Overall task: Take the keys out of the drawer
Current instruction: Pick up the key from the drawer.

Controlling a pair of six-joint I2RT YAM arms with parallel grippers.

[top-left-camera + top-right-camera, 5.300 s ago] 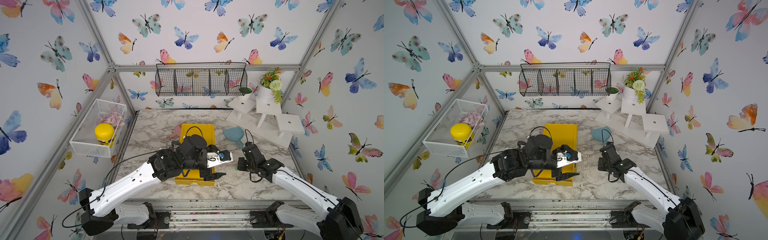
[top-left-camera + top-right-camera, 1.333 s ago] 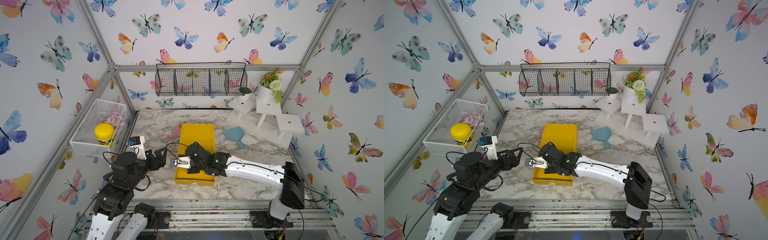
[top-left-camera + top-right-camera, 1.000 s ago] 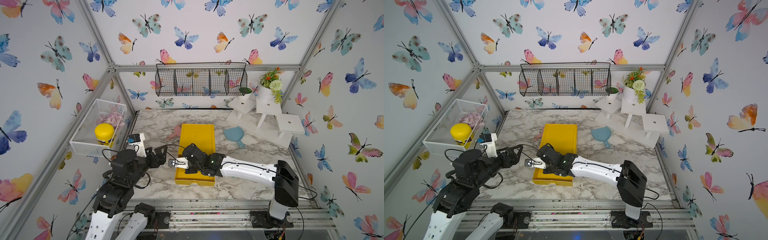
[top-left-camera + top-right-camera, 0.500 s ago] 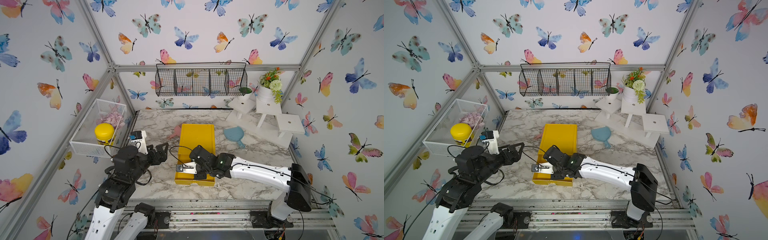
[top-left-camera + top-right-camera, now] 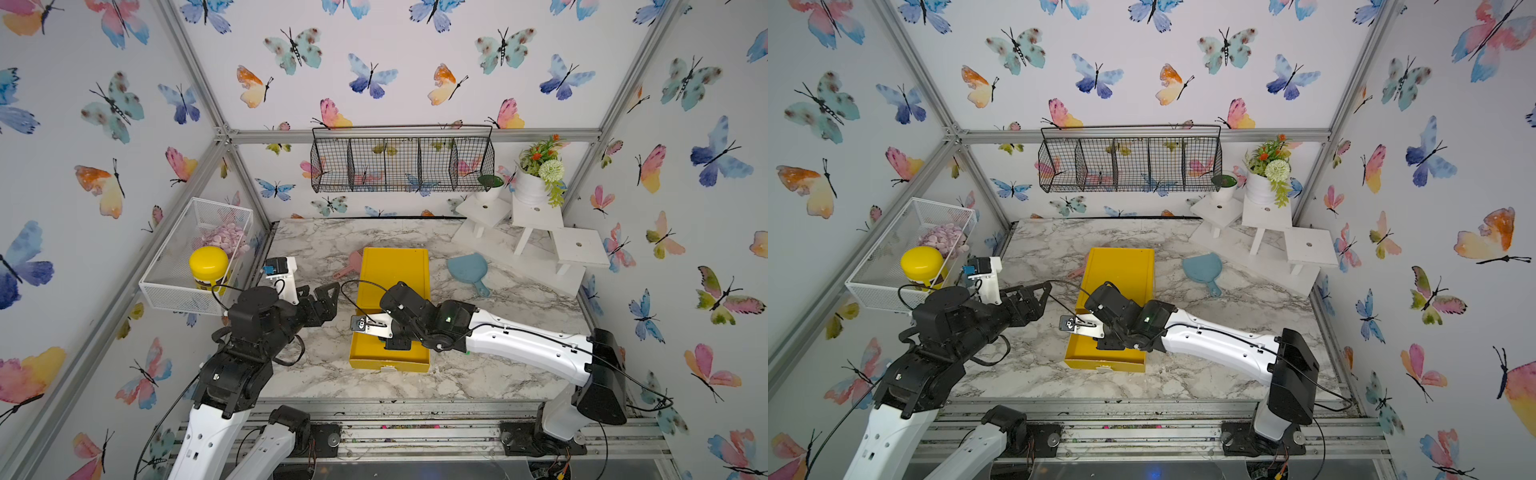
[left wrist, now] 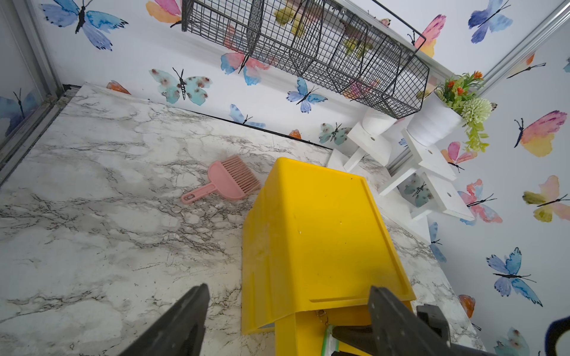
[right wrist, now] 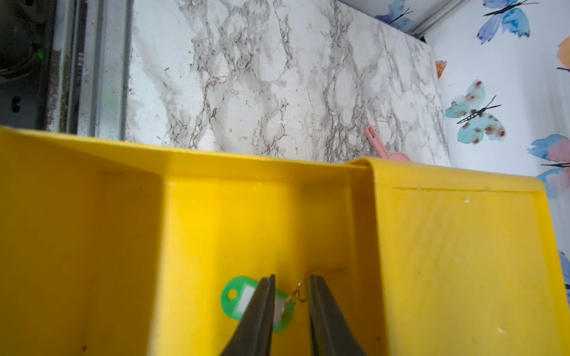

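In drawer (image 7: 197, 231): green-tagged key (image 7: 228, 309) between tips of parted right hand (image 7: 290, 279).

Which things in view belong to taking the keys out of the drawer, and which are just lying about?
Job: open yellow plastic drawer; green oblong plastic key tag on its metal ring; right pincer, open at that tag.
Lying about: pink plastic hand brush; blue plastic dustpan; black wire wall basket; yellow-lidded jar.
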